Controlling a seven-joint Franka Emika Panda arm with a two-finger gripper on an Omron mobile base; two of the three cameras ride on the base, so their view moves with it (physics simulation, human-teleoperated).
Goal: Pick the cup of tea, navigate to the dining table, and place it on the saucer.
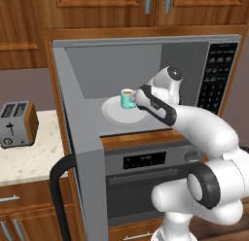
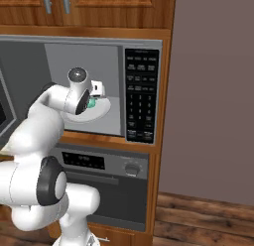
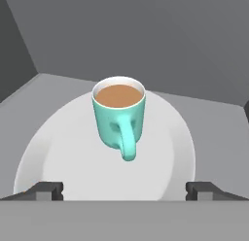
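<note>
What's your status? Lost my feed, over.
Gripper open, short of cup of tea. Cup upright on white plate inside microwave, handle toward hand. Nothing between.

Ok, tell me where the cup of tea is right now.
The cup of tea stands on the white round plate inside the open microwave, handle toward the open end effector just before it.

Even, flat rendered light w/ no glare; microwave interior [image 1: 121, 65] dimmer grey, soft shading only, edges slightly soft, low res.
</note>
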